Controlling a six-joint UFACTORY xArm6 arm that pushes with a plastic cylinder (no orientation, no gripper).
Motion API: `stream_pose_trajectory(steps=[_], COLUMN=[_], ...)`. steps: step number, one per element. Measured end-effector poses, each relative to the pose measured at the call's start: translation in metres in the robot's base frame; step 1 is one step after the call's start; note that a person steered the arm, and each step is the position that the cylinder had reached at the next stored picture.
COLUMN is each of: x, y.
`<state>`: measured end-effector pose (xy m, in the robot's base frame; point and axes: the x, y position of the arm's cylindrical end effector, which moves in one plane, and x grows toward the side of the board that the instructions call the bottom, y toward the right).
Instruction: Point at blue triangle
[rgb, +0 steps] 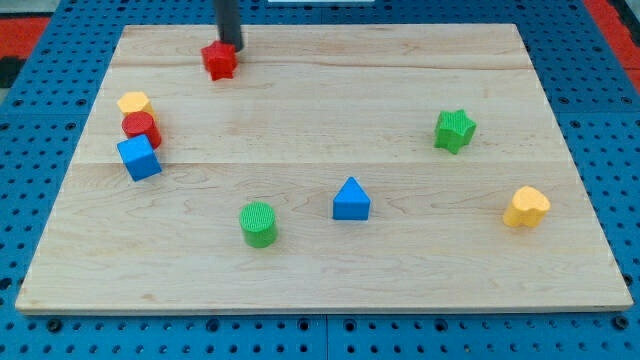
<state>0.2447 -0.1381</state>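
The dark rod comes down straight from the view's top edge, upright, and my tip (230, 46) rests low at the tabletop's far side.

Beneath my work lies a pale wooden board (320, 110) of joined planks, on a blue perforated pegboard (590, 60). Red surface (30, 30) shows at 10 and 2 o'clock.

My tip (231, 46) beside red star (219, 61)
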Motion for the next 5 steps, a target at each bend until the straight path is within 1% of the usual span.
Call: stream_pose_trajectory(steps=[2,3,4,5], x=[0.068,0.078,0.078,0.078], y=[-0.016,-0.020,-0.022,0.010])
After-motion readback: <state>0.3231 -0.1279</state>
